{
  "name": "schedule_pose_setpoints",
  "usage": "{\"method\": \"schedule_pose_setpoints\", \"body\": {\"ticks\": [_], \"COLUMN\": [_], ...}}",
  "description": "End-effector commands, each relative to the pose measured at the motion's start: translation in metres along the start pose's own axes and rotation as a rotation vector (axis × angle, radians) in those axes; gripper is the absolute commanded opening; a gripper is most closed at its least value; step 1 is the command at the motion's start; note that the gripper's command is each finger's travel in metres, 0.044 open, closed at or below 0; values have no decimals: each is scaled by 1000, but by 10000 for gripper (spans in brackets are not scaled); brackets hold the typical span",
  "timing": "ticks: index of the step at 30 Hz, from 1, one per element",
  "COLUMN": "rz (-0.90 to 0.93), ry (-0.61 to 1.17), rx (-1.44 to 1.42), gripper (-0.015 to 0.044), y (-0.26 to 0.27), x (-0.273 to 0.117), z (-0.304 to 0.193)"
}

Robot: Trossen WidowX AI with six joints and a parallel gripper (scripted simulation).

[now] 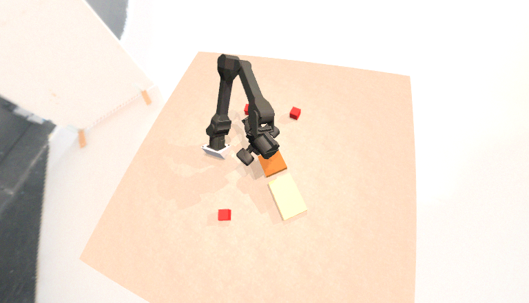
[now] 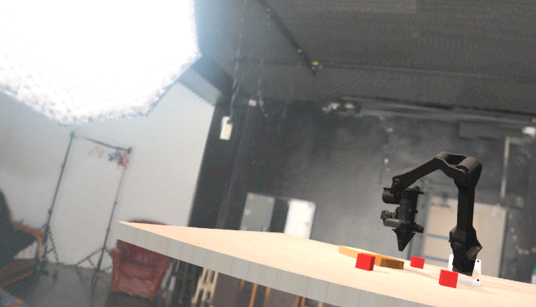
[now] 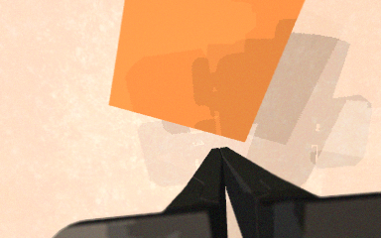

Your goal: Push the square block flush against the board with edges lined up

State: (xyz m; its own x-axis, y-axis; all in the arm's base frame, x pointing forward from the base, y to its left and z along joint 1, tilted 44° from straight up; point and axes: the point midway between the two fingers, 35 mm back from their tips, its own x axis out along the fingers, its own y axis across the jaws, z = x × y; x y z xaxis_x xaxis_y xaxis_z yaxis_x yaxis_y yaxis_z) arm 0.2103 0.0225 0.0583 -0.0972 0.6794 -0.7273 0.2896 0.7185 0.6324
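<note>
Hand (image 1: 251, 149) (image 2: 402, 249) (image 3: 219, 155) is clenched, nothing btwn the fingertips; it points down, raised above the bench (image 1: 350, 159) (image 2: 236, 248). Sq. block (image 1: 274, 163) (image 2: 391, 263) (image 3: 198, 59), orange, lies flat on the bench, near the board (image 1: 287, 196) (image 2: 350, 251), pale yellow & also flat. Top view: narrow strip of bench shows btwn block & the board's near short end, so they're apart, w/ the facing sides roughly parallel. Ext. view: can't tell the gap. Wrist view: closed tips appear just off the block's edge, close to 1 corner; shadows fall over block & bench. Part of block is hidden under the arm (image 1: 253, 85) (image 2: 465, 204) in top view.

Arm stands on a light base plate (image 1: 212, 153) (image 2: 477, 266), upper links bent over twd the block. 3 red cubes on bench: 1st cube (image 1: 295, 113) (image 2: 362, 261) well apart from block; 2nd cube (image 1: 246, 109) (image 2: 448, 278) partly hidden by arm in top view; 3rd cube (image 1: 224, 215) (image 2: 417, 262) on the opp. side of the block-board line, also well apart.
</note>
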Motion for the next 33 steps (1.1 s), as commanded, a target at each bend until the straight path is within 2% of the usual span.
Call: {"method": "schedule_pose_setpoints", "body": {"ticks": [1,11,15,20,33], "rz": [5,11,11,13,13], "ry": [-4,7,7,8,7], "rx": [104,418,424,423,423], "gripper": [0,0,0,0,0], "y": [10,34,35,36,32], "x": [-1,0,2,53,55], "z": [-4,-16,-16,-17,-7]}}
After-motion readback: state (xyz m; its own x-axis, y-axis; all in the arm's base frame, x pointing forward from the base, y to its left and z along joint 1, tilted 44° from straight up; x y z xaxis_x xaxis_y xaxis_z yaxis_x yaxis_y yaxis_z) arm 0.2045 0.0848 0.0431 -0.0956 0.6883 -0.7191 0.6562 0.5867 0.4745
